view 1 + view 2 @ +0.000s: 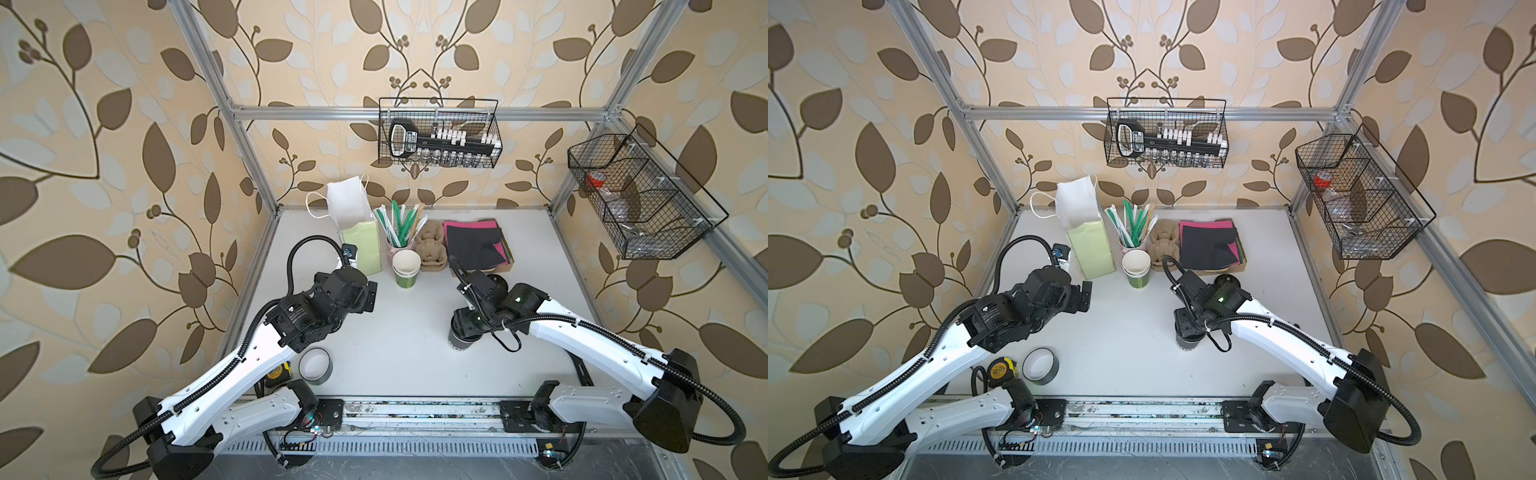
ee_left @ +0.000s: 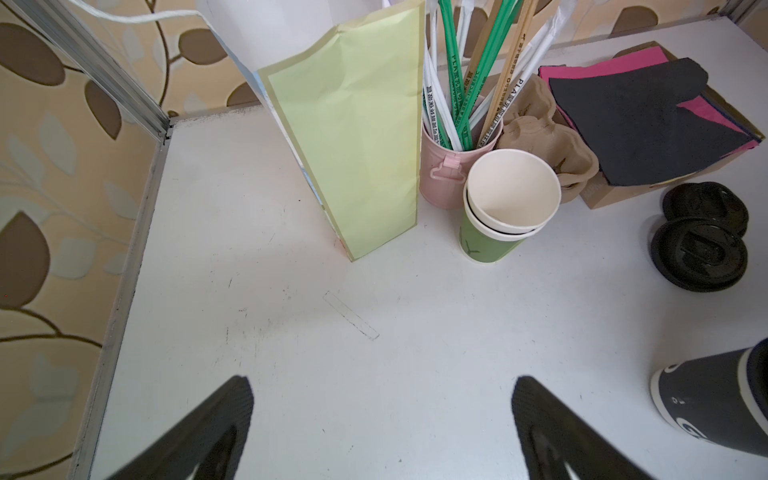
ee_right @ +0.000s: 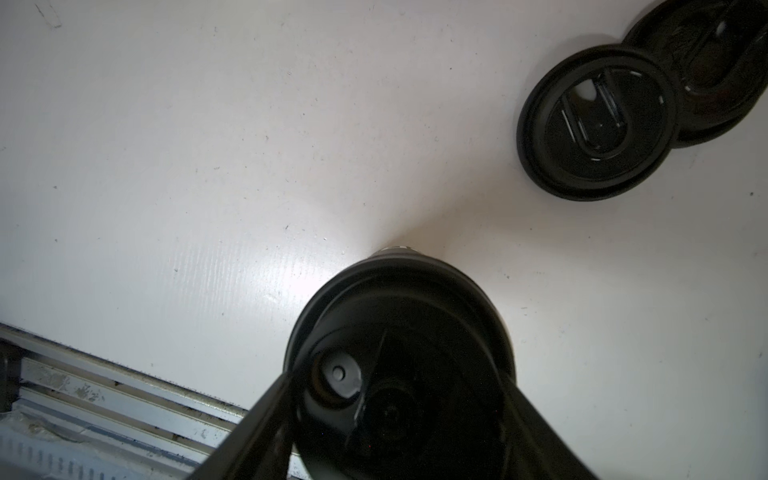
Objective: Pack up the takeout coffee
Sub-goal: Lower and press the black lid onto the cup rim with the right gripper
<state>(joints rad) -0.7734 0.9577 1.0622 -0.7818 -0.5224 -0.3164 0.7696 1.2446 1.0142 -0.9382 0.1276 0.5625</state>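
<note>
Here, takeout coffee, clasped in right tool

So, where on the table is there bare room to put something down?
Widest bare patch: the middle of the table, bordered by the green cups, the takeout coffee and the tape roll. Another lies between the paper bag and the left frame rail. Crowded: the back row, from bag through straw holder, cup carrier and napkins to the loose lids.

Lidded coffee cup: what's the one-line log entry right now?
left gripper: open, empty | right gripper: closed on black-lidded dark paper cup, standing on white table
</note>
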